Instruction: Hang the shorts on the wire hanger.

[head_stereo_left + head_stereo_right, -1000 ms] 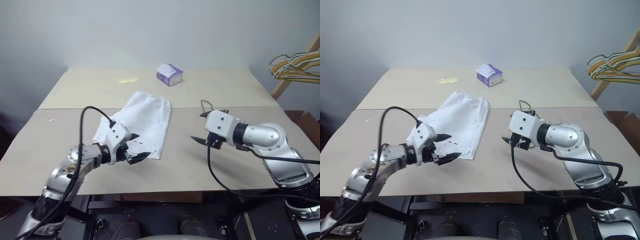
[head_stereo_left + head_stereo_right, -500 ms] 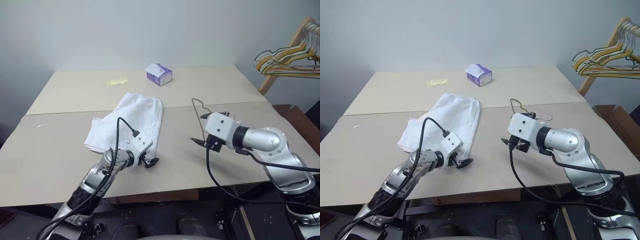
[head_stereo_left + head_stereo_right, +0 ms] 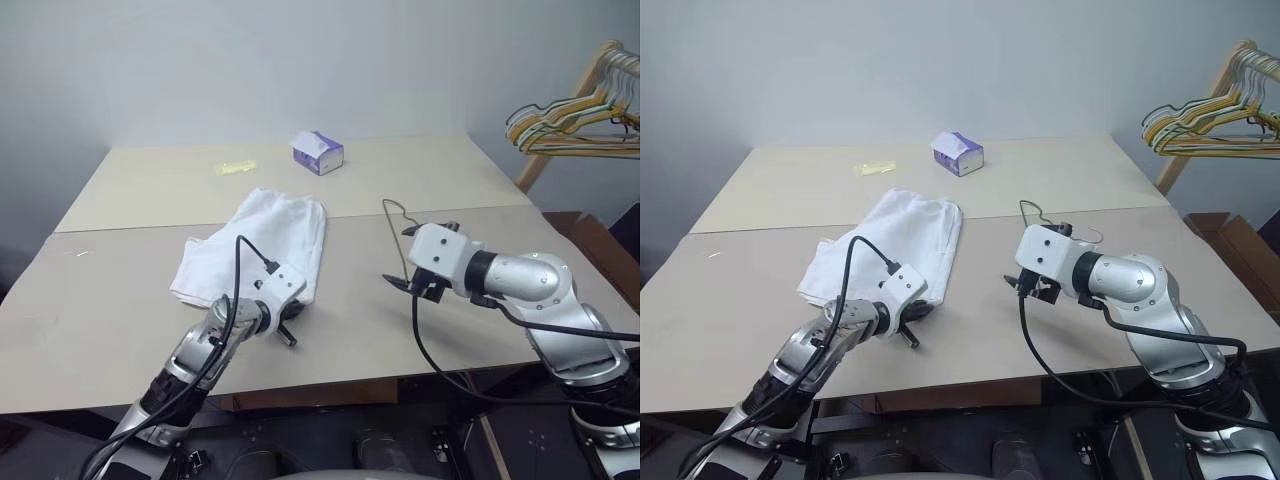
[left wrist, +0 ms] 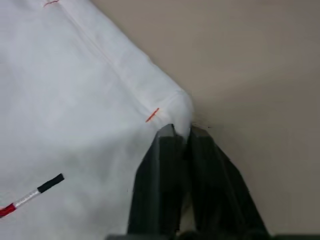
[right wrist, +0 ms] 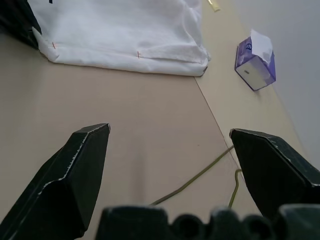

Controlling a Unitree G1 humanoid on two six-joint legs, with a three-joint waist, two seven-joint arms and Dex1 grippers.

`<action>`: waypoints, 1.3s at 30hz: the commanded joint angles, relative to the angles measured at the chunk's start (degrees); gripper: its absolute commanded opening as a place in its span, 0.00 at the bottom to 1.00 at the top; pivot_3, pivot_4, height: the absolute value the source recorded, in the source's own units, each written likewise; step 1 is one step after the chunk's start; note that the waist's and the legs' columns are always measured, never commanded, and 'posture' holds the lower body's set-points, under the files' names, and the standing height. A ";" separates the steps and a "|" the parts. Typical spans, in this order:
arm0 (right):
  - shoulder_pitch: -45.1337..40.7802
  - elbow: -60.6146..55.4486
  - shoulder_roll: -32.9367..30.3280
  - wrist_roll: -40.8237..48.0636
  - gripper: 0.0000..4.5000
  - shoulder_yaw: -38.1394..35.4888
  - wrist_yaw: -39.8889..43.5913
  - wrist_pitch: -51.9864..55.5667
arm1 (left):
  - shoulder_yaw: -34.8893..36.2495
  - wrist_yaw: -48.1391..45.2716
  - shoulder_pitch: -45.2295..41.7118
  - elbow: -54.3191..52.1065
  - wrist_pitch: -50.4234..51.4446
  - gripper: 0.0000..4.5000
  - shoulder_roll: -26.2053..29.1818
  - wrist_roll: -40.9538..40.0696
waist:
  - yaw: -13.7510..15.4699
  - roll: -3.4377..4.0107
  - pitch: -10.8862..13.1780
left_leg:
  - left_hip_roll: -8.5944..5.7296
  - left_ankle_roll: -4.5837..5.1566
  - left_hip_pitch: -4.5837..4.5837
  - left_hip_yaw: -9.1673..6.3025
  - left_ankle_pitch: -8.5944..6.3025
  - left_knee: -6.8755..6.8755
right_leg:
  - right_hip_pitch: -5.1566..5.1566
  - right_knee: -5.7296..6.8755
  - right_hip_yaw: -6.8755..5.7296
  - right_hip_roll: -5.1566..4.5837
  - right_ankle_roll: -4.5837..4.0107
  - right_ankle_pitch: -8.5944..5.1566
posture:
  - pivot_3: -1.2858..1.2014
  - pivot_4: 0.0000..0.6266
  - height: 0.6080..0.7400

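On the beige table [image 3: 120, 300], the left gripper [image 4: 182, 131] has its fingers pinched on the near corner of the shorts [image 3: 262, 240]. The right gripper [image 5: 167, 150] hovers wide apart, the hanger [image 3: 398, 235] just beyond it.

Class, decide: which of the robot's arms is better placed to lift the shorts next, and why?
Left. Its hand is shut on the corner of the shorts. The right hand hangs open above the table, beside the wire hanger, apart from the cloth.
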 commanded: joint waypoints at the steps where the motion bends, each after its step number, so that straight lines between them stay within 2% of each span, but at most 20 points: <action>1: -1.56 0.50 0.13 -1.67 1.00 0.36 -0.65 -1.58 | 4.30 -2.31 0.81 -4.05 -0.13 0.01 2.05 -2.31 | 0.00 0.00 0.00 | 0.00 0.00 -0.01 0.00 0.00 0.00 | -0.01 0.00 0.00 0.00 0.00 0.00 | 0.49 0.00 1.00; 4: -2.11 1.60 0.75 -2.33 1.00 1.20 -0.85 -2.19 | 9.17 -7.17 2.56 -9.88 -0.60 0.01 5.36 -7.25 | 0.09 -0.01 0.02 | 0.01 0.00 -0.06 0.00 0.00 -0.01 | -0.07 0.00 0.01 0.00 -0.01 0.00 | 0.50 0.00 1.00; 8: -3.95 5.38 2.58 -4.12 1.00 3.71 -0.99 -5.56 | 16.93 -16.63 7.27 -18.57 -2.79 0.01 14.19 -14.59 | 0.00 -0.01 0.04 | 0.04 0.00 -0.09 0.02 0.00 -0.05 | -0.15 0.03 0.01 0.01 -0.05 -0.03 | 0.50 0.00 1.00; 12: -8.35 14.99 5.37 -8.69 1.00 8.41 -1.67 -13.83 | 23.70 -25.57 12.89 -23.01 -6.25 0.01 22.88 -19.74 | 0.17 -0.02 0.05 | 0.04 0.00 -0.03 0.04 0.00 -0.05 | -0.09 0.02 -0.01 0.00 -0.05 -0.04 | 0.51 0.00 1.00; 15: -11.41 22.32 7.86 -11.77 1.00 11.36 -2.41 -20.59 | 29.20 -30.85 17.55 -24.63 -9.26 0.01 27.00 -22.97 | 0.18 -0.06 0.10 | 0.05 0.00 -0.04 0.04 0.00 -0.04 | -0.11 0.02 -0.02 0.00 -0.05 -0.04 | 0.51 0.00 1.00; 20: -15.95 38.39 10.09 -21.67 1.00 19.01 -6.24 -35.73 | 39.07 -34.38 23.54 -27.12 -10.75 0.01 29.51 -27.64 | 0.42 -0.14 0.18 | 0.07 0.00 -0.03 0.05 0.00 -0.07 | -0.13 0.03 -0.04 0.00 -0.07 -0.07 | 0.53 0.00 1.00; 27: -23.02 59.88 17.54 -27.77 1.00 22.51 -14.96 -49.88 | 48.33 -35.75 29.36 -29.82 -9.79 0.01 31.60 -30.82 | 0.49 -0.13 0.25 | 0.07 -0.01 -0.02 0.03 0.00 -0.10 | -0.13 0.09 -0.03 0.00 -0.11 -0.07 | 0.55 0.00 1.00; 32: -28.94 73.74 23.83 -29.82 1.00 22.46 -21.49 -56.08 | 51.87 -35.47 31.33 -31.12 -8.75 0.01 32.30 -33.77 | 0.40 -0.12 0.27 | 0.08 -0.01 0.03 0.01 0.01 -0.12 | -0.11 0.13 -0.03 0.01 -0.13 -0.07 | 0.56 0.00 1.00; 36: -31.85 81.01 26.90 -30.47 1.00 22.45 -22.80 -60.15 | 53.24 -35.35 32.59 -31.64 -8.49 0.01 32.78 -34.52 | 0.79 -0.08 0.29 | 0.08 -0.02 0.01 0.00 0.01 -0.14 | -0.12 0.12 -0.03 0.01 -0.13 -0.07 | 0.57 0.00 1.00; 39: -33.49 84.76 27.85 -32.19 0.86 23.34 -23.65 -61.79 | 53.80 -35.10 33.92 -31.90 -8.67 0.00 33.17 -34.13 | 1.25 -0.06 0.30 | 0.08 -0.02 0.02 0.01 0.01 -0.15 | -0.12 0.12 -0.03 0.01 -0.13 -0.07 | 0.57 0.00 1.00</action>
